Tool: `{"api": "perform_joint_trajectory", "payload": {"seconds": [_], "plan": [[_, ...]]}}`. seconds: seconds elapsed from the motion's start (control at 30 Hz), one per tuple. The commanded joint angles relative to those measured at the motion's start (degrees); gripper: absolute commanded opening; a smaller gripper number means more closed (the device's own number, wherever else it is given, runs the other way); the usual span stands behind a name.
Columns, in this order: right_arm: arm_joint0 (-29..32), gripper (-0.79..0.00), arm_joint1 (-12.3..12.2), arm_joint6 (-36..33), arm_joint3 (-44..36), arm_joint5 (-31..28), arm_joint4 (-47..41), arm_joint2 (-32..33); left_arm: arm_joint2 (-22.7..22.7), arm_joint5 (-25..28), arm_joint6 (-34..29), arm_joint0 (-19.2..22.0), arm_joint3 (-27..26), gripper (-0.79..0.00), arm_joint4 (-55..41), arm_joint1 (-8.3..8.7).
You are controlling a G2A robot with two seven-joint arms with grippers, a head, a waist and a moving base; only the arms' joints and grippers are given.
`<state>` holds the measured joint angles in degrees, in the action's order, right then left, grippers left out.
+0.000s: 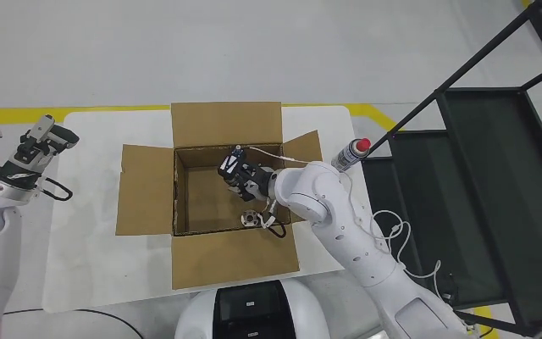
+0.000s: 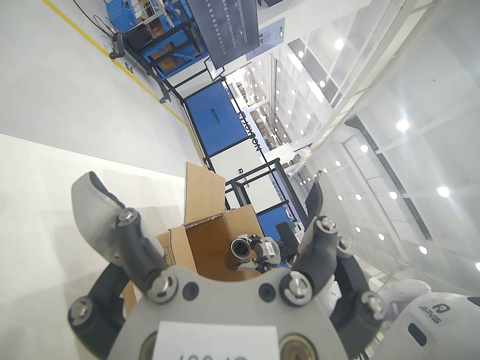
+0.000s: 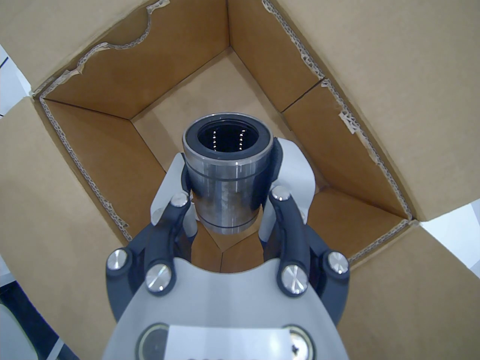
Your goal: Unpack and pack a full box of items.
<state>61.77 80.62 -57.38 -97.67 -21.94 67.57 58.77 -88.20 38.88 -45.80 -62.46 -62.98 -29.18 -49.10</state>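
While clamped by its barrel in the right gripper [image 3: 232, 174], the bearing [image 3: 227, 162] hangs over the box [image 3: 112, 76].
Left gripper [image 2: 204, 189] open-fingered at the tabletop [image 1: 85, 178] edge, judged parked.

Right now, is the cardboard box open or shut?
Open. All four flaps of the cardboard box are spread outward, and its inner walls and floor show behind the metal cylinder held in the right gripper.

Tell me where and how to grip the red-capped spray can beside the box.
Take the spray can at the middle of its grey body, below the red cap, closing across its round width. Probably come down from above, on the side away from the box flap: the body is long, straight and round.
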Motion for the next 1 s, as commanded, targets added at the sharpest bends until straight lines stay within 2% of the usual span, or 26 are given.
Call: {"api": "perform_joint_trajectory", "payload": {"seconds": [0.0,0.43,0.53,0.63,0.8,0.97], "plan": [[0.00,-0.785,0.00,0.00,0.00,0.00,0.00,0.00,0.00,0.00,0.00,0.00,0.00,0.000,0.00,0.00],[0.00,-0.785,0.00,0.00,0.00,0.00,0.00,0.00,0.00,0.00,0.00,0.00,0.00,0.000,0.00,0.00],[1.58,-0.785,-0.38,2.97,-1.71,-1.66,-3.33,1.94,0.00,0.00,0.00,0.00,0.00,0.000,0.00,0.00],[4.65,-0.785,-1.58,5.21,-7.22,-5.71,-6.57,7.89,0.00,0.00,0.00,0.00,0.00,0.000,0.00,0.00],[16.27,-0.785,-3.87,11.04,-20.80,-12.25,-8.58,20.85,0.00,0.00,0.00,0.00,0.00,0.000,0.00,0.00],[28.46,-0.785,-5.29,22.54,-24.04,-17.70,-12.86,35.91,0.00,0.00,0.00,0.00,0.00,0.000,0.00,0.00]]}}
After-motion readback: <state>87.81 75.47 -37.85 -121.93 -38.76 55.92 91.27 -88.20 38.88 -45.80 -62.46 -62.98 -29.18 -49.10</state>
